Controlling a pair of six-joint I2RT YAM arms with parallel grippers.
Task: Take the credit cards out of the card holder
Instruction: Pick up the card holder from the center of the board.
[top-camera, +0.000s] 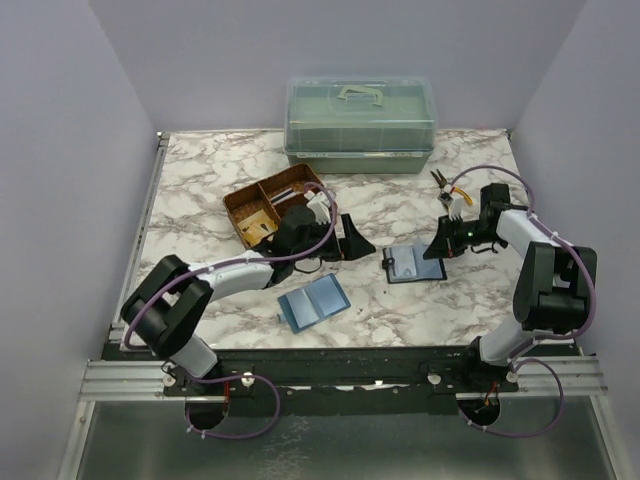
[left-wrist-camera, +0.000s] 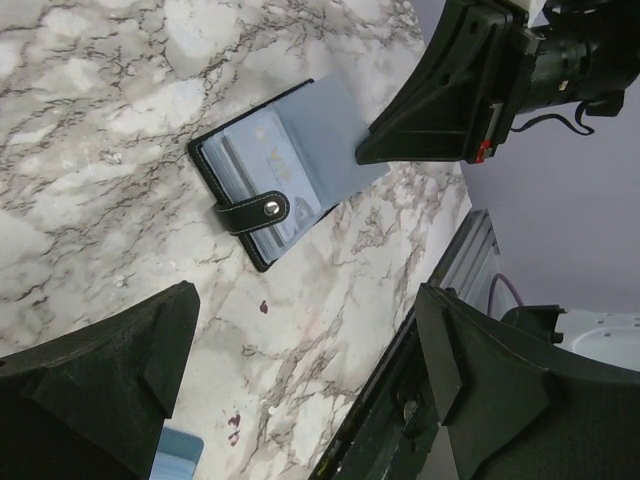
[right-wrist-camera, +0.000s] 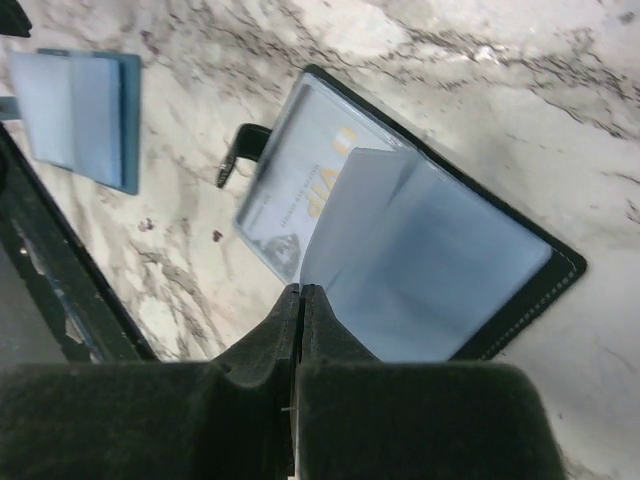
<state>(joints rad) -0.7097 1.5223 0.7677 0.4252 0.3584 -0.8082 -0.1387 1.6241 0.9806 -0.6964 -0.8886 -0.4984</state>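
My right pincer (right-wrist-camera: 300, 296) is closed tight on the edge of a blue-grey sleeve (right-wrist-camera: 420, 250) of the card holder (top-camera: 411, 266). The holder lies open on the table (top-camera: 200, 180), a little right of the middle. My left pincer (top-camera: 335, 244) hangs wide open and empty just left of it.

The risks, as I judge them: the holder is light and nothing pins it down, so a pull on the sleeve may drag or lift the whole thing instead of freeing a card (right-wrist-camera: 300, 185). That card sits in a clear pocket beside the lifted sleeve. I seem to have only the sleeve, so pulling harder would merely strain the plastic. The sleeve looks thin and slick and could slip from my fingertips. If my left pincer comes in to press the holder down, it could strike my right one, or catch the tab (left-wrist-camera: 256, 211) and shift the cover.

The table is smooth, white marble pattern with grey veins, and likely offers little grip. A folder (top-camera: 313, 303) lies nearer me, a wooden tray (top-camera: 268, 205) behind my left arm, and a clear lidded box (top-camera: 360, 125) at the far edge. Plain lilac walls (top-camera: 60, 120) close in three sides.
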